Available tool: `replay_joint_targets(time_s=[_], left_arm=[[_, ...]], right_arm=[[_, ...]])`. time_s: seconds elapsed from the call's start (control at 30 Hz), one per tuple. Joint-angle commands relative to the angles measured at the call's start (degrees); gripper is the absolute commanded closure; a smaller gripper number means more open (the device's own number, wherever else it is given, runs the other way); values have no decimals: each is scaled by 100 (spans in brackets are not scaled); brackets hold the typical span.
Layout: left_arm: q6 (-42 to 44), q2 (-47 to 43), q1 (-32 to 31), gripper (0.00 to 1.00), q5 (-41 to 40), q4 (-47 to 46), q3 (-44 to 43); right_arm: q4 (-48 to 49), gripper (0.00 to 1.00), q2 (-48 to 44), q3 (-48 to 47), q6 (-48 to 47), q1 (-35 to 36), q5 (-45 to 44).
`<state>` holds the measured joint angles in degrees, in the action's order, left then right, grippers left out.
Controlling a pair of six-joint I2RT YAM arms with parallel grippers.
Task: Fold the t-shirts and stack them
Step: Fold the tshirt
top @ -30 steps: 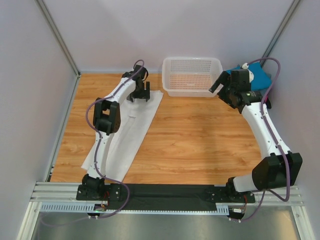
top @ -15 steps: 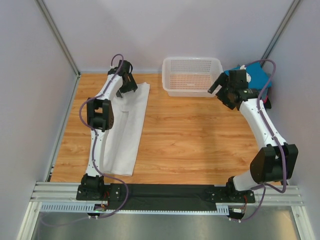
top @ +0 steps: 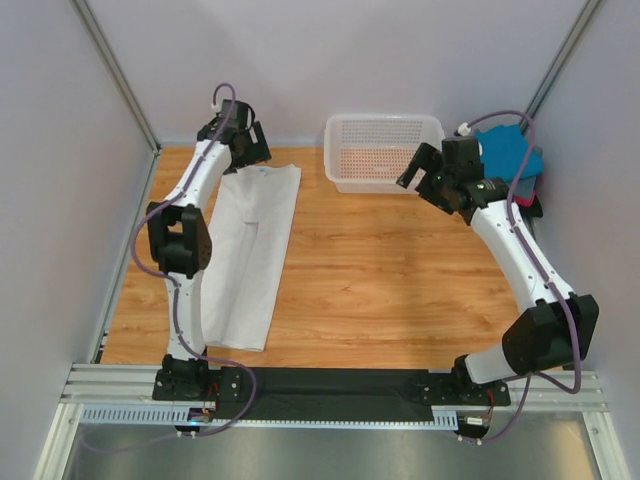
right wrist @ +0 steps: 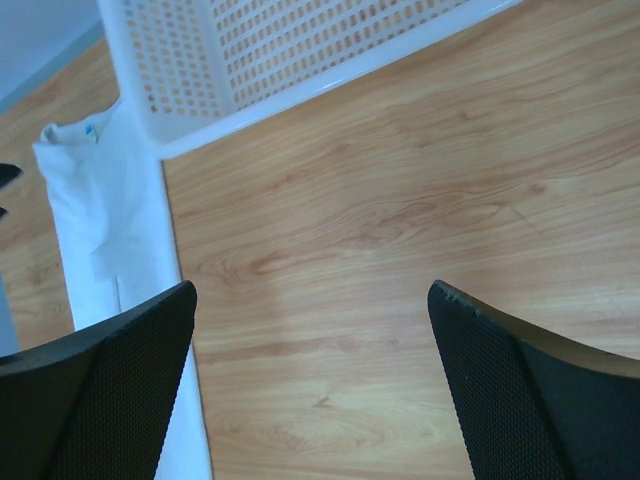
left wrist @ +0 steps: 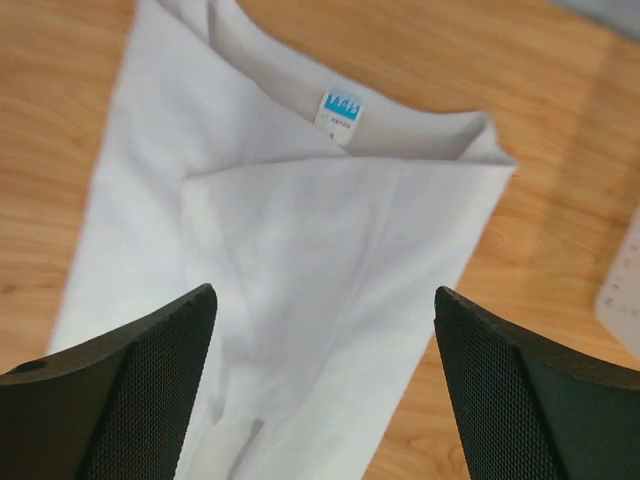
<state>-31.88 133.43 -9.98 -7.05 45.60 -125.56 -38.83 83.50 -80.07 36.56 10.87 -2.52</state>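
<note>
- White shirt point(top: 250, 250) lies as a long strip with its sleeves folded in, down the left side of the table point(top: 400, 270). Its collar and blue label point(left wrist: 341, 106) are at the far end.
- Left gripper point(left wrist: 322, 292) hovers over the collar end, jaws wide, holding nothing.
- Right gripper point(right wrist: 311, 290) hangs beside the basket point(top: 385, 120), also wide and empty.
- Teal shirt point(top: 510, 150) tops the stack at far right.
- The cloth looks light and limp, so its layers may slide. Best to pinch the collar corners through every layer.
</note>
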Motion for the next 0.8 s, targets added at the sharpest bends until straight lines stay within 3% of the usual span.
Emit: replay_joint_targets(time_s=[0.0, 0.13, 0.17, 0.27, 0.4, 0.5, 0.57, 0.77], left_arm=[[683, -1999, 5, 4, -357, -360, 484], [89, -3504, 171, 1, -1201, -105, 2251], [-106, -3821, 380, 1, -1107, -43, 2699], [-808, -5548, 977, 2, -168, -305, 5119], [-1416, -7123, 1735, 3, 125, -263, 6820], [-1654, -8056, 1798, 4, -165, -52, 7509], [-1742, -8340, 1798, 4, -279, 97, 7747], [-2050, -8771, 1798, 6, -578, 397, 8625]], right_arm=[[129, 0, -229, -202, -44, 432, 68], [551, 0, -116, 79, 185, 1451, 419], [656, 0, -72, 210, 229, 1635, 559], [1008, 2, 306, 308, 361, 2391, 770], [1386, 15, 1086, 177, 475, 3218, 1069], [1544, 37, 1614, 62, 554, 3675, 1228], [1501, 45, 1861, -8, 773, 3869, 1246], [2097, 42, 2311, 806, 1362, 4107, 1745]])
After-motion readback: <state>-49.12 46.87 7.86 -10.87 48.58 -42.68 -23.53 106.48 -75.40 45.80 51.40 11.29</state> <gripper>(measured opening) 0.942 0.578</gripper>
